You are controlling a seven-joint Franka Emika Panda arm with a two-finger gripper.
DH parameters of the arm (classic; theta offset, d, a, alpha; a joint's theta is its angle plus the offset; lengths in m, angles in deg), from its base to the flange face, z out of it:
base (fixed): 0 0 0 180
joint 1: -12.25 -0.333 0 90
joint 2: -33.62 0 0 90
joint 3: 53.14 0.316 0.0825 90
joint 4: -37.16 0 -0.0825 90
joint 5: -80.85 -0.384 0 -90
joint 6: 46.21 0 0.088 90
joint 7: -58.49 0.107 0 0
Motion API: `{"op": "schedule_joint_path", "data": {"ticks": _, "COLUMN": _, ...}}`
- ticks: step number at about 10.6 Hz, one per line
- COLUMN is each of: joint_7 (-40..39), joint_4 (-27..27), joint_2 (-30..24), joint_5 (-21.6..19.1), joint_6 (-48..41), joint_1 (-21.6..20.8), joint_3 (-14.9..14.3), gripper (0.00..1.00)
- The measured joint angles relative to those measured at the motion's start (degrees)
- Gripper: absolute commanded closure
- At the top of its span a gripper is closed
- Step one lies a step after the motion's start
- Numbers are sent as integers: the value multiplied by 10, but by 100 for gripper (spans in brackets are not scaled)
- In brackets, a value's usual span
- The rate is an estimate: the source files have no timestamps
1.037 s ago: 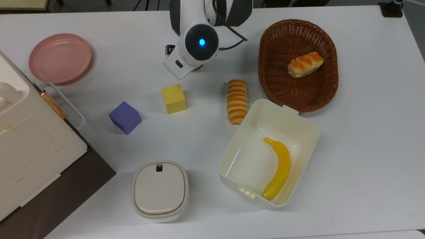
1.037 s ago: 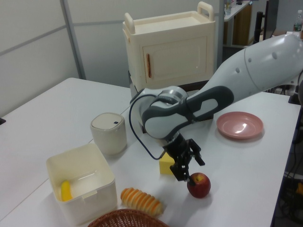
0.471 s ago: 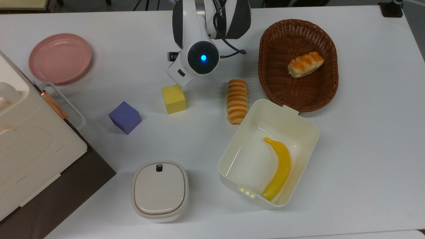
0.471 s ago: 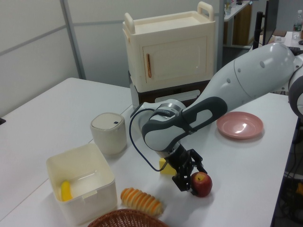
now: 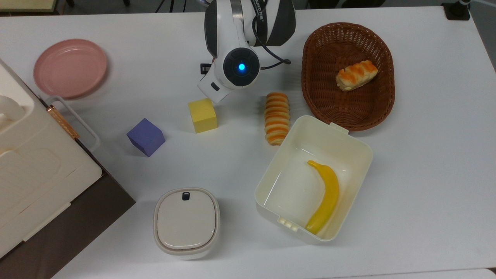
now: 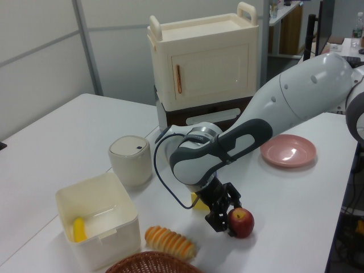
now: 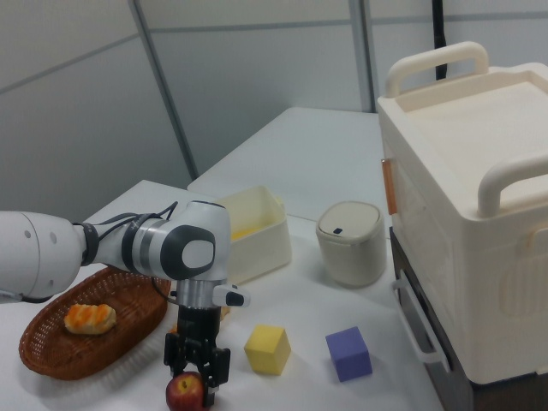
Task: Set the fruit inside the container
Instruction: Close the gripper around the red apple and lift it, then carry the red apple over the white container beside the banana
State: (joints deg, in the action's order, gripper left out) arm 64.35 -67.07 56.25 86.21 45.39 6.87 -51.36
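No legible txt or labels.

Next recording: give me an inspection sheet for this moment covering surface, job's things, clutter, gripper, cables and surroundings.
Surface: white table.
Job's things: apple on the table, outside the container; the container is open with a banana inside.
Clutter: wicker basket holding a bread roll; striped bread; yellow cube; purple cube; pink plate; lidded beige box.
Gripper: gripper low at the apple, fingers on either side of it.
Cables: black cable looping off the arm's wrist.
Surroundings: cream cabinet at the table's edge; grey partition walls.
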Motion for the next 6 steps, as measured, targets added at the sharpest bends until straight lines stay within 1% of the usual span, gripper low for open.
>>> {"op": "schedule_joint_path", "data": {"ticks": 2, "joint_7": 0, "joint_4": 13, "joint_2": -1, "joint_5": 0, "joint_6": 0, "joint_1": 0, "joint_3": 0, "gripper": 53}}
{"op": "schedule_joint_path", "data": {"ticks": 6, "joint_7": 0, "joint_4": 103, "joint_2": -23, "joint_5": 0, "joint_6": -3, "joint_1": -1, "joint_3": 0, "gripper": 52}}
